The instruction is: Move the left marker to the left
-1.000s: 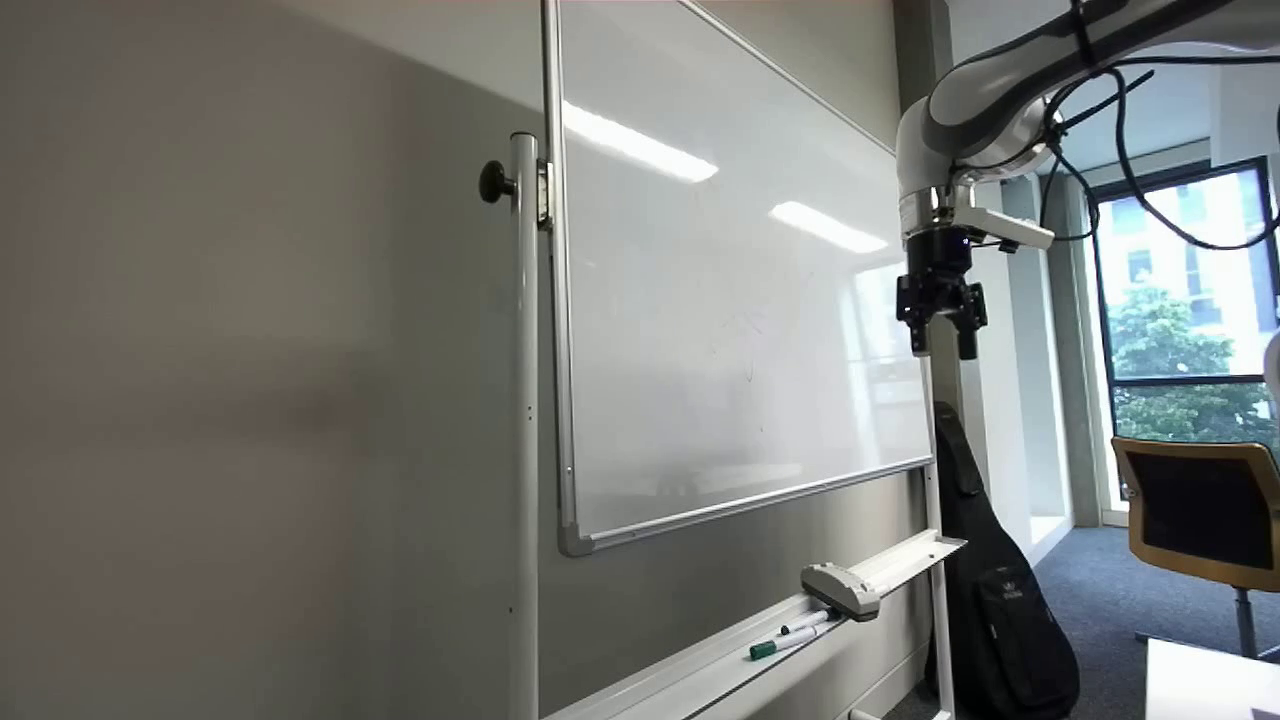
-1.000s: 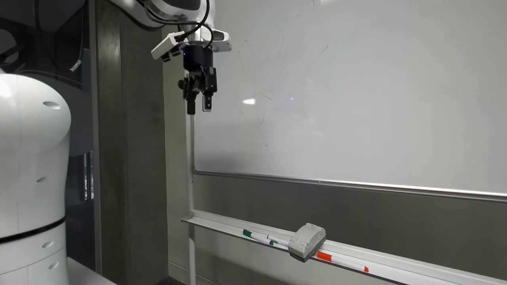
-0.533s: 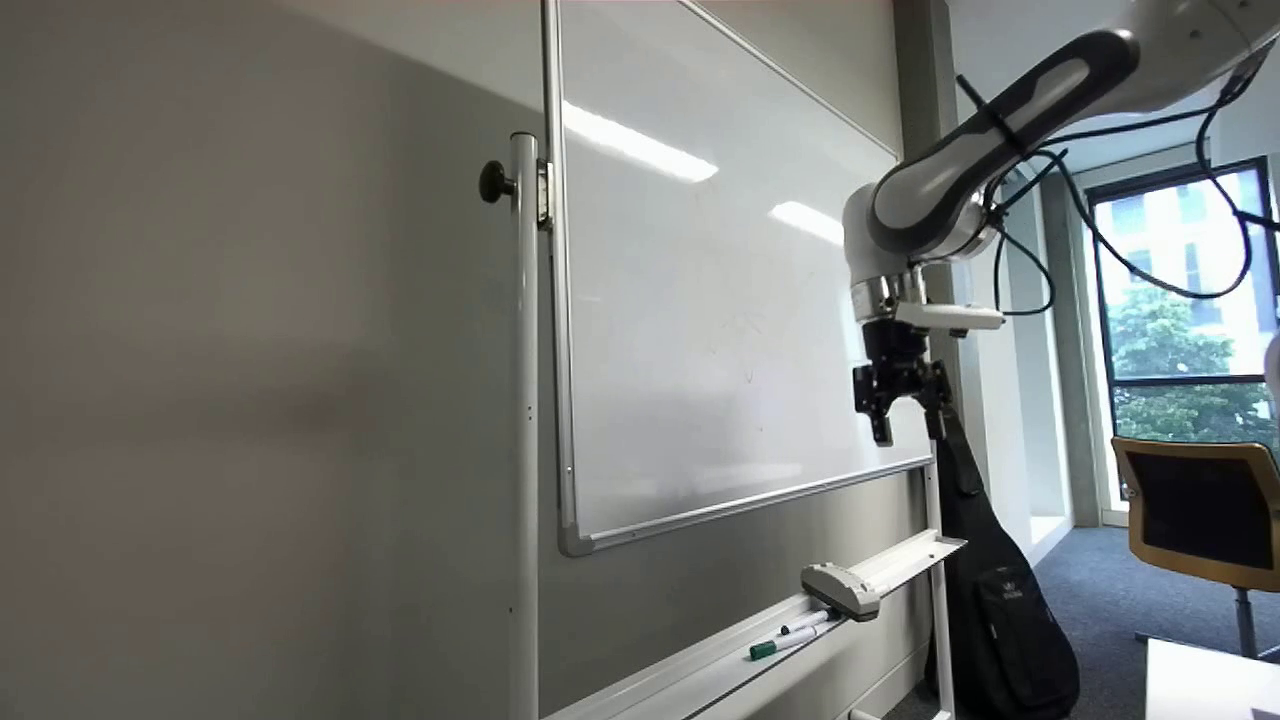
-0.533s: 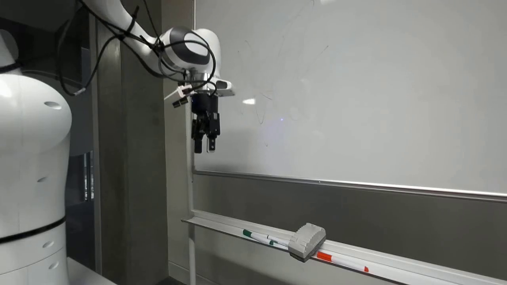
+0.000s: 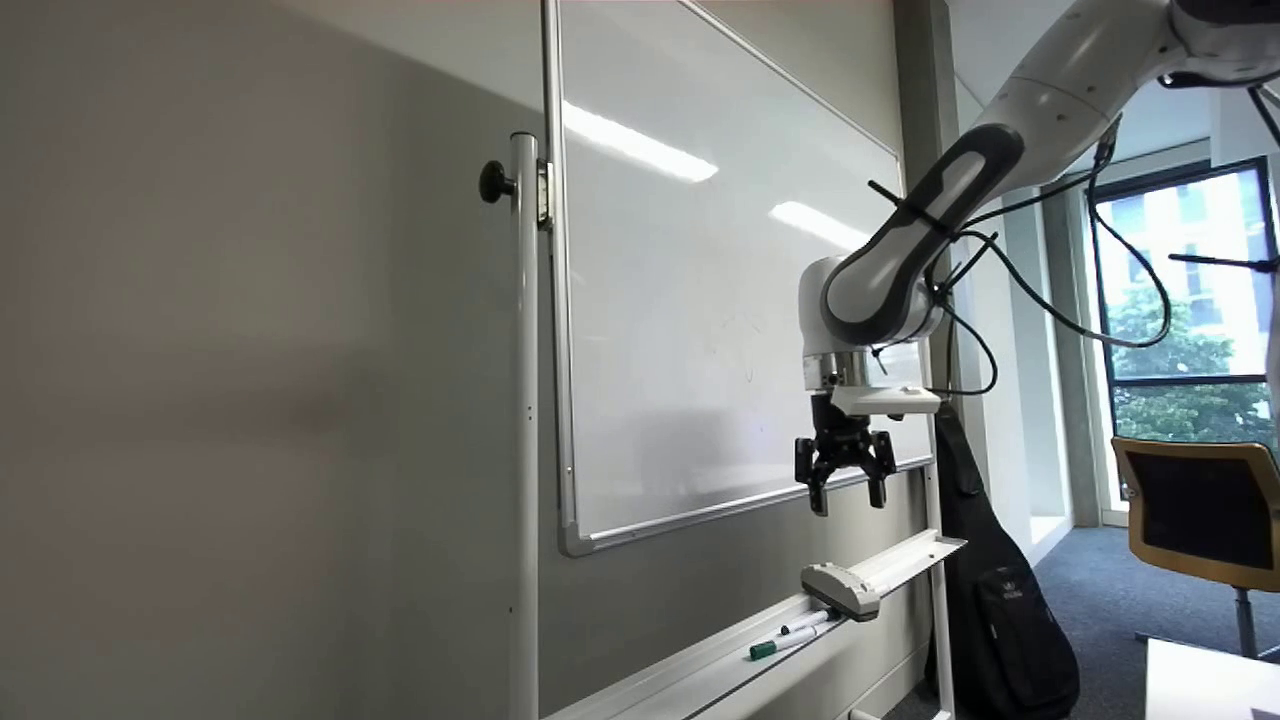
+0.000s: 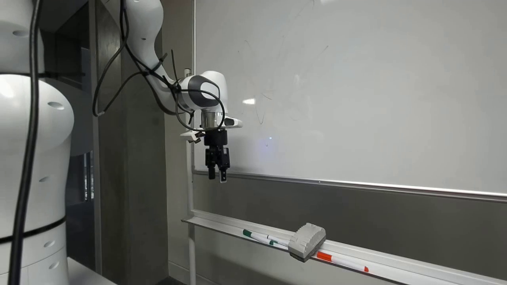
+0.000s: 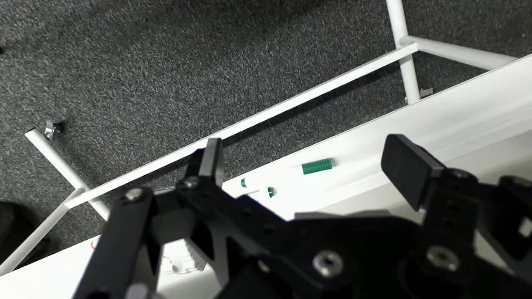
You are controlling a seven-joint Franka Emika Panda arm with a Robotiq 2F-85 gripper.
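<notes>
At the bottom of the wrist view, nearest of all, sat the black gripper (image 7: 311, 164), its two jaws spread wide apart, one to each side. In both exterior views it pointed straight down at the end of the white robot arm (image 5: 1060, 115), which sloped in from above. Well below it ran a long white tray (image 6: 218, 225), and on this lay the left marker (image 6: 259, 237), a white pen with a green cap. In the wrist view, that green cap appeared farther down, within the gap between the jaws. Just beside the marker lay a second white pen (image 6: 279, 240), partly hidden by a grey eraser (image 6: 307, 241). The eraser sat across the tray and jutted past its front edge; to its right, in an exterior view, lay a red-capped marker (image 6: 344, 262). Behind and above the tray stood a large whiteboard (image 6: 376, 99) with faint scribbles and patches of glare, and behind that a plain wall (image 5: 250, 350). Far below, dark speckled carpet (image 7: 166, 74) spread beneath white base bars (image 7: 257, 118). Beyond the tray's far end, in an exterior view, leaned a black guitar-shaped bag (image 5: 1005, 600), and past it stood a chair (image 5: 1200, 510) with a black back and tan frame. Farthest away, a tall window (image 5: 1220, 300) looked out on green trees (image 5: 1190, 412).
</notes>
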